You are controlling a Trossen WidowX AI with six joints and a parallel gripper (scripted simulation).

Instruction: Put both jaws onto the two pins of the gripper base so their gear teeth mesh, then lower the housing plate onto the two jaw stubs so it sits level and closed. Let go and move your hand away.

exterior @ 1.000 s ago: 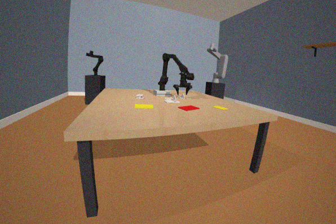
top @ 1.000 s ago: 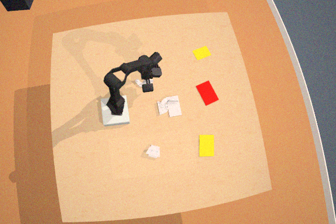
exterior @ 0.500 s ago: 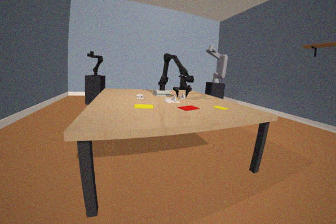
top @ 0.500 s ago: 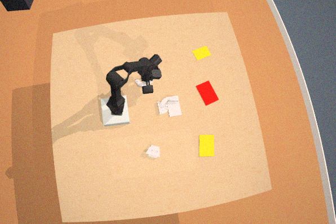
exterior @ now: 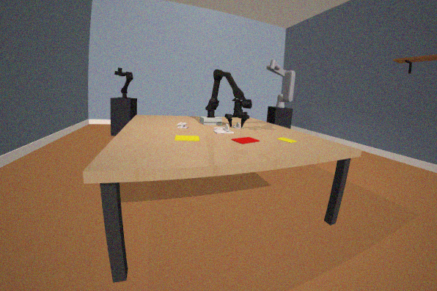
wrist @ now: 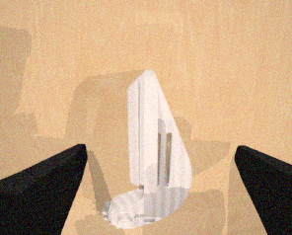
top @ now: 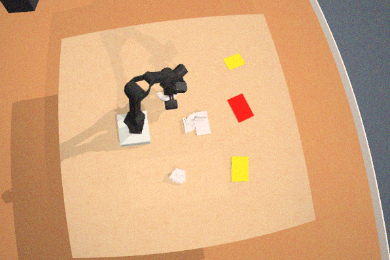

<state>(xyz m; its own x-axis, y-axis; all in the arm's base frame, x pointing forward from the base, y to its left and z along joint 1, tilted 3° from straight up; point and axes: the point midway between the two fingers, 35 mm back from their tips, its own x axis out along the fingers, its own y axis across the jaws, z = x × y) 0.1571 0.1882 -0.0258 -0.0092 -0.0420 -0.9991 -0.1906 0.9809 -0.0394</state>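
My gripper [top: 170, 98] [exterior: 236, 127] [wrist: 163, 153] is open and empty, low over a loose white jaw. Its fingertips stand apart on either side of this jaw [top: 161, 96] [wrist: 149, 118], which lies on the table with its tip at the top of the wrist view and its toothed round end at the lower left. The white gripper base [top: 203, 129] [exterior: 221, 132] lies further out on the table, with the other jaw [top: 199, 117] [exterior: 227, 127] on it. Whether that jaw sits on a pin cannot be told. The small white housing plate [top: 178, 175] [exterior: 182, 125] lies apart from them.
A red sheet [top: 241, 108] [exterior: 245, 140] lies beyond the base, between two yellow sheets [top: 234, 61] [top: 239, 169] [exterior: 287, 140] [exterior: 187, 138]. The arm stands on a pale block [top: 144, 138] [exterior: 210, 120] near the loose jaw.
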